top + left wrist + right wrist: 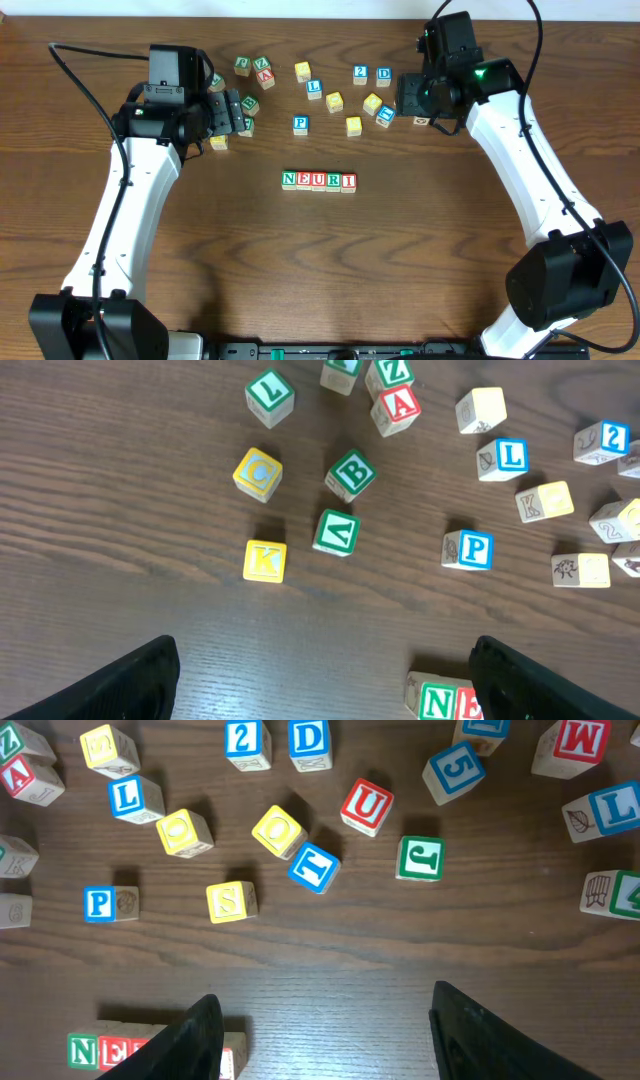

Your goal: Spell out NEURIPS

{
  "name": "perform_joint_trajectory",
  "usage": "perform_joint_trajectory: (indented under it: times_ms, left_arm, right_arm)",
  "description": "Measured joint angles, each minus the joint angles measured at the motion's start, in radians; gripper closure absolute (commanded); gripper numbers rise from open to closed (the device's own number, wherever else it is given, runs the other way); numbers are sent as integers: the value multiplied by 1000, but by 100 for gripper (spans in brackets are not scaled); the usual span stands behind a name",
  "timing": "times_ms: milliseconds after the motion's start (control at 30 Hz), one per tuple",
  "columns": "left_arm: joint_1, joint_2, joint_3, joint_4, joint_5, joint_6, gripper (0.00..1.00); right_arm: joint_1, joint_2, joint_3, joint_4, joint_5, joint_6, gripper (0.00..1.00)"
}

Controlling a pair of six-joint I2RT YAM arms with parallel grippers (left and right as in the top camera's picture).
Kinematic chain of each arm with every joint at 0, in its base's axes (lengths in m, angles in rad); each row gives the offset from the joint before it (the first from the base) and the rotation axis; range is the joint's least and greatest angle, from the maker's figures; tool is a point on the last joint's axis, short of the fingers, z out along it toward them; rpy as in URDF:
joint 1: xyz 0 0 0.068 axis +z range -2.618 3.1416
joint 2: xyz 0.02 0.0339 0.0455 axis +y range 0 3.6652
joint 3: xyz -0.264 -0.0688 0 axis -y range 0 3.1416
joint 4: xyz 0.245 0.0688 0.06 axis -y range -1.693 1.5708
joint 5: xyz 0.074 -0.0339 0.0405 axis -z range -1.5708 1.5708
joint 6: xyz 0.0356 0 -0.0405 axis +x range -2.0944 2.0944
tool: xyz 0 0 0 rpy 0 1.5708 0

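Observation:
Five wooden cubes stand in a row (319, 181) at the table's middle and read N, E, U, R, I. The row's left end, N and E (446, 701), shows in the left wrist view, and again as cubes N and E (98, 1051) in the right wrist view. A blue P cube (300, 124) (468, 550) (100, 903) lies loose behind the row. A yellow S cube (231, 901) (353, 126) lies to its right. My left gripper (235, 112) (325, 665) hovers open and empty at the back left. My right gripper (405, 95) (320, 1015) is open and empty at the back right.
Several other letter and number cubes are scattered along the back: yellow K (264, 560), green B (351, 473), blue L (127, 796), blue 2 (245, 740), blue D (310, 738), red U (366, 806), blue T (314, 867), green J (420, 858).

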Motion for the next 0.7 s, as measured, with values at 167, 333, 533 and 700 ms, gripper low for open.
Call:
perform_joint_trajectory:
  times_ms: [167,333,533,700]
  left_arm:
    - [0,0,0,3,0,0,9]
    - [0,0,0,3,24,9,9]
    - [0,6,50,-27,35,14,9]
    - [0,42,181,-123,39,34,9]
  right_arm:
    - [0,0,0,0,1,0,38]
    - [0,0,0,0,1,0,38]
    - [0,0,0,-2,1,0,38]
    - [0,0,0,-3,1,0,38]
